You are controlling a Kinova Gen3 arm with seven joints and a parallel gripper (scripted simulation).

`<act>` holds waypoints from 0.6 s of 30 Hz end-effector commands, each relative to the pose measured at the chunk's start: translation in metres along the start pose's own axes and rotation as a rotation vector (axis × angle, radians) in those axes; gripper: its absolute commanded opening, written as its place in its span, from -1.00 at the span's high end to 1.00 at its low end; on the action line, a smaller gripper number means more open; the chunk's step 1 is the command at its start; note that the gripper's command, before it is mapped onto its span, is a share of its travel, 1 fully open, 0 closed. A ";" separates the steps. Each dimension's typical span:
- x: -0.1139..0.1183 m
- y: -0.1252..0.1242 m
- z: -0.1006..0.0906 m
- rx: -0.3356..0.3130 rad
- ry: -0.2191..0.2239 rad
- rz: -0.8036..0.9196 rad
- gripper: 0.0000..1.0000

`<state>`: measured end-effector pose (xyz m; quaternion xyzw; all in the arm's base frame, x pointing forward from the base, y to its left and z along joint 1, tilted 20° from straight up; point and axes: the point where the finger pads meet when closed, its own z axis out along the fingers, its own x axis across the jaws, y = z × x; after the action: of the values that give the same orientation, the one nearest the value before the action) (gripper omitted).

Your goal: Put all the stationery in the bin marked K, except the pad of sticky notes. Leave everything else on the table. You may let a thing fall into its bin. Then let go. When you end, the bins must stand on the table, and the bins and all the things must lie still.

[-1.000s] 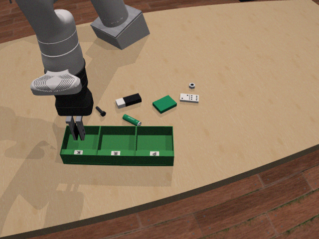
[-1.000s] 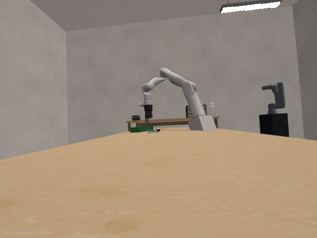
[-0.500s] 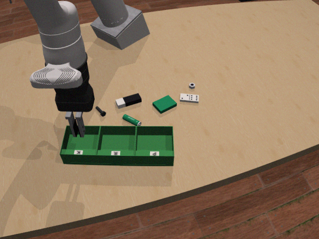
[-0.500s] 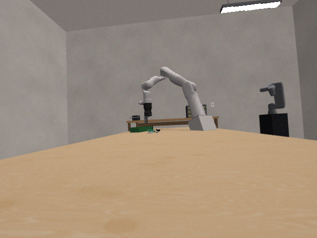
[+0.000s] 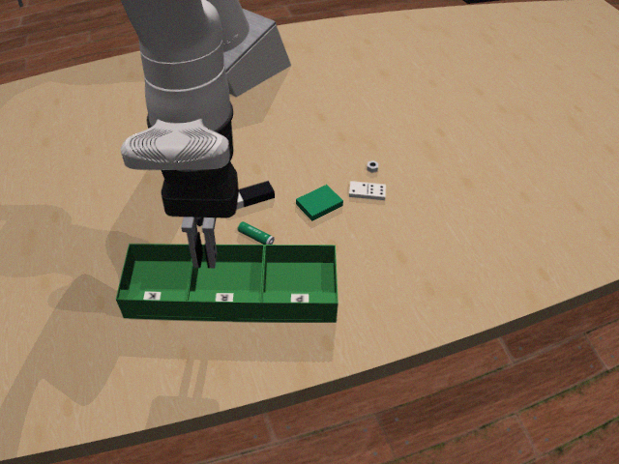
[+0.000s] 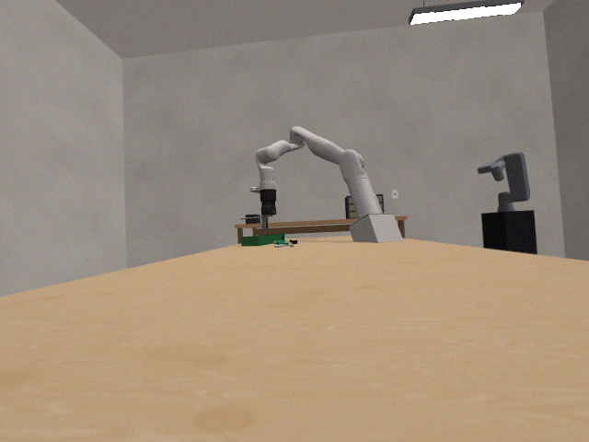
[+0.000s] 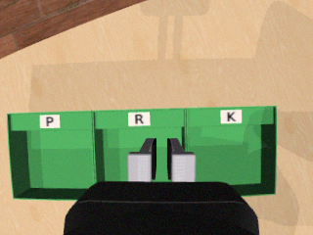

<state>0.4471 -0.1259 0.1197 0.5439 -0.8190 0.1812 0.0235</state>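
Note:
The green tray holds three bins marked K [image 5: 155, 281], R [image 5: 225, 279] and P [image 5: 299, 279]; all three look empty. In the wrist view the K bin [image 7: 229, 151] is on the right. My gripper [image 5: 202, 263] hangs above the tray's back wall, over the R bin close to the divider with K. Its fingers stand almost together with a narrow gap and nothing between them. A black and white eraser [image 5: 257, 192] lies on the table just behind the gripper, partly hidden by it. A green pad of sticky notes [image 5: 319, 201] lies further right.
A green battery [image 5: 255, 232] lies just behind the tray's back wall. A domino [image 5: 367, 189] and a small nut [image 5: 371, 166] lie right of the pad. The arm's base [image 5: 254, 54] stands at the back. In the exterior view the gripper [image 6: 264, 223] and tray [image 6: 261, 239] are far off.

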 end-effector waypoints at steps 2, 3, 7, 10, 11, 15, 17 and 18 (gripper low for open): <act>-0.017 0.002 0.000 -0.003 -0.012 -0.027 0.39; -0.017 0.002 0.000 -0.003 -0.012 -0.027 0.39; -0.017 0.002 0.000 -0.003 -0.012 -0.027 0.39; -0.017 0.002 0.006 -0.003 -0.012 -0.027 0.39; -0.017 0.002 0.008 -0.003 -0.012 -0.027 0.39; -0.017 0.002 0.019 -0.003 -0.012 -0.027 0.39; -0.018 0.002 0.024 -0.003 -0.012 -0.027 0.39; -0.018 0.002 0.027 -0.003 -0.012 -0.027 0.39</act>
<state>0.4575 -0.1197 0.0975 0.5536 -0.8125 0.1816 0.0199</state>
